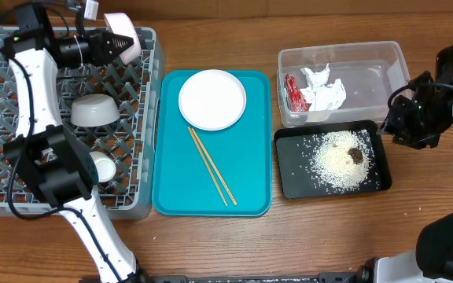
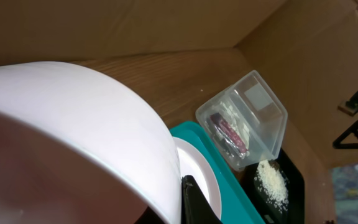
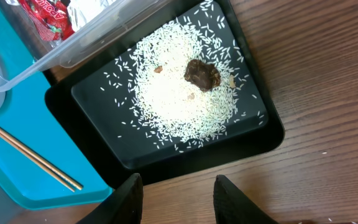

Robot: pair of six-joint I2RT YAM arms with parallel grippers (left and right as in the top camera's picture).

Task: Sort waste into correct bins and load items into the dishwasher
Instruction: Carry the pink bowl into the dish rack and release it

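Overhead, left gripper [image 1: 116, 44] clamps pink bowl [image 1: 122, 23] — only wrist view shows right gripper [image 3: 178, 185] parted.

In my left wrist view the pale pink bowl [image 2: 73, 137] is so close that it blurs. It runs off the left and bottom edges and hides my left fingers [image 2: 188, 199] but for the two dark tips, and most of the white plate [image 2: 204, 180]. In my right wrist view the clear tub [image 3: 73, 43] runs off the top edge and the chopsticks [image 3: 30, 155] off the left. Only the tips of my right fingers [image 3: 129, 199] show.
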